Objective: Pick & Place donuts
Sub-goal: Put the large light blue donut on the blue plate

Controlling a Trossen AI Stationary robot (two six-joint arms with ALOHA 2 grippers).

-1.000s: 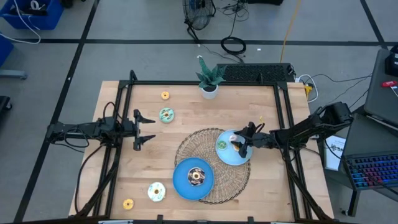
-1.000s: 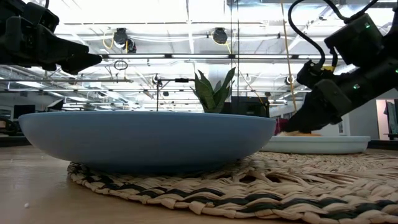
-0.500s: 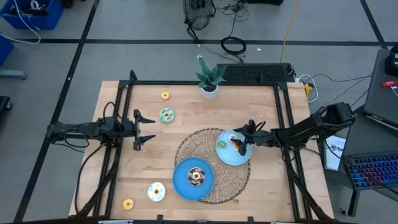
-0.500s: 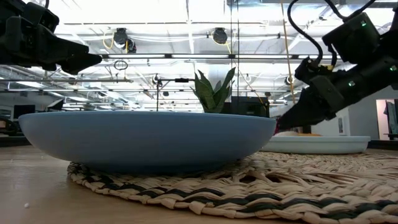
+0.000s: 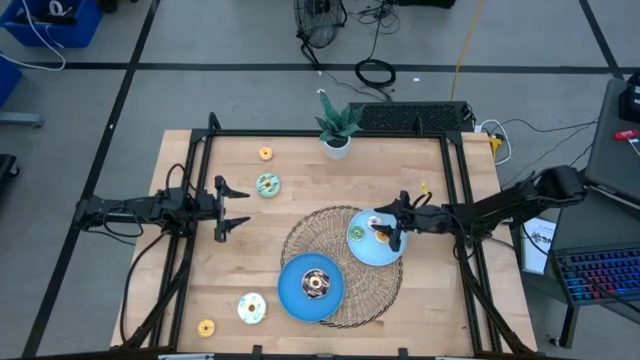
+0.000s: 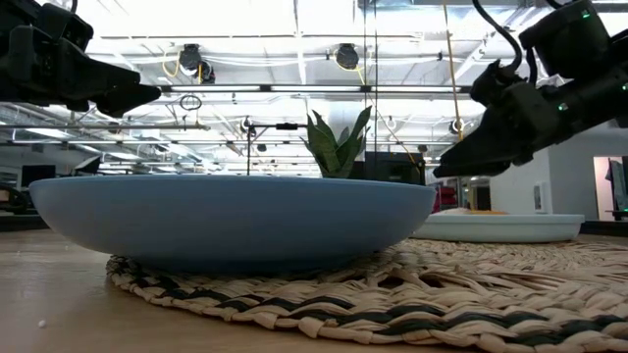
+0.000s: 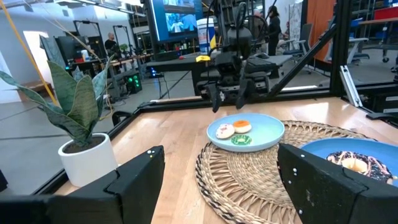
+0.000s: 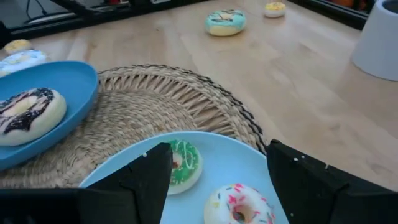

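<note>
Right, from my seat the right gripper [image 5: 393, 224] hangs just above the smaller blue plate [image 5: 383, 254] on the woven mat [image 5: 380, 290], its fingers spread and holding nothing; on that plate I count three donuts close together: a green one [image 8: 185, 162], a white one with sprinkles [image 8: 237, 205], and an orange-topped one [image 7: 241, 126] that I can't see from the right wrist; the larger blue plate [image 5: 290, 295] sits on the near part of the mat with a chocolate-iced donut [image 5: 315, 283] in its middle; out on the bare wood, a teal donut [image 5: 267, 185] and a small yellow donut [image 5: 265, 153] lie toward the far left, near the potted plant [image 5: 337, 128]; a cream-and-teal donut [image 5: 251, 308] and another yellow one [image 5: 206, 327] lie at the near left edge; the left gripper [image 5: 235, 207] waits over the left side of the table [image 5: 440, 180], fingers wide apart and empty, well apart from every donut.
</note>
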